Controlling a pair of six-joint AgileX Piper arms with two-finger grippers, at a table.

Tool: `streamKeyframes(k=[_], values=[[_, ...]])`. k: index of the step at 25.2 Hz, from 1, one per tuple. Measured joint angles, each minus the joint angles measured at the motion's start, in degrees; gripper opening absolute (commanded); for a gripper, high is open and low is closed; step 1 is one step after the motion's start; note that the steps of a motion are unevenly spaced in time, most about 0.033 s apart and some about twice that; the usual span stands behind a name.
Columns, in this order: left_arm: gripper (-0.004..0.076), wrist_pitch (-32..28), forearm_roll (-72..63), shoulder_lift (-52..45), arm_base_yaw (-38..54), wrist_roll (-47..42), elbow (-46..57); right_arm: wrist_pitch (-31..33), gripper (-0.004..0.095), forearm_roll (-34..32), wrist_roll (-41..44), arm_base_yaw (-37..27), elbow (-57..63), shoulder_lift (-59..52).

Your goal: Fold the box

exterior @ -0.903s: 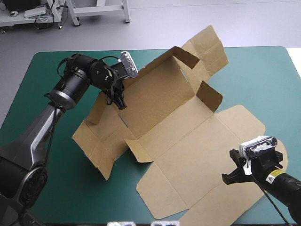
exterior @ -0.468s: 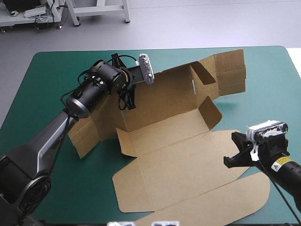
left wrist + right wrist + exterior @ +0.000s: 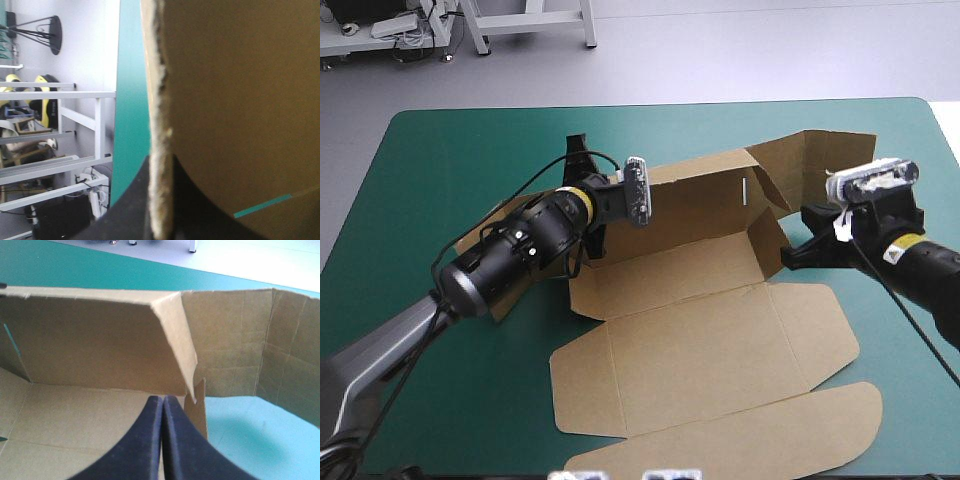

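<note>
Looking first at the high view, I see the brown box [image 3: 720, 330] in the middle of the teal-green tabletop [image 3: 430, 170], with its back wall [image 3: 695, 195] raised and the wide lid panel [image 3: 740, 440] flat toward the near edge. The left pincer [image 3: 590, 232] is at the left end of that wall, the right pincer [image 3: 798, 255] at the right end. In the left wrist view, the left pincer [image 3: 161, 200] is clamped on the raw board edge. In the right wrist view, the right pincer [image 3: 163, 405] has its black fingers pressed together, holding nothing, with the tilted corner flap [image 3: 172, 335] just ahead of it. I judge the board light and stiff, bending only along its creases. A wall edge near a crease is the best hold, because thin flaps may buckle.
</note>
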Motion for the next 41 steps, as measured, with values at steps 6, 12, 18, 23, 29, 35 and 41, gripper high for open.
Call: streamKeyframes(k=[6, 12, 18, 23, 29, 35, 41], values=[[-0.0009, -4.57, 12.4, -5.46, -0.15, -6.97, 11.32, 3.0, -0.0018, -0.4, -0.05, 0.0, -11.85, 9.08], [-0.0009, -11.24, 21.54, -7.09, -0.15, -10.23, 16.63, 10.3, -0.0018, -0.69, -0.17, 0.0, -24.29, 18.7], [-0.0009, -14.67, 23.97, -7.66, -0.15, -14.06, 17.28, 16.23, -0.0018, -1.93, 1.36, 0.05, -34.83, 28.12], [-0.0009, -14.74, 23.92, -8.52, -0.15, -14.25, 17.29, 19.93, -0.0018, -4.54, 4.33, 0.11, -41.02, 34.7], [-0.0009, -11.37, 23.61, -8.57, -0.15, -16.67, 17.84, 27.35, -0.0018, -3.96, 7.38, -1.76, -49.56, 46.73], [-0.0009, -11.3, 23.7, -9.12, -0.15, -18.69, 20.31, 29.67, -0.0018, -2.56, 8.46, -3.53, -52.39, 54.23], [-0.0009, -11.24, 23.7, -9.13, -0.15, -19.5, 20.31, 30.59, -0.0018, -2.56, 9.06, -3.59, -52.39, 58.3]])
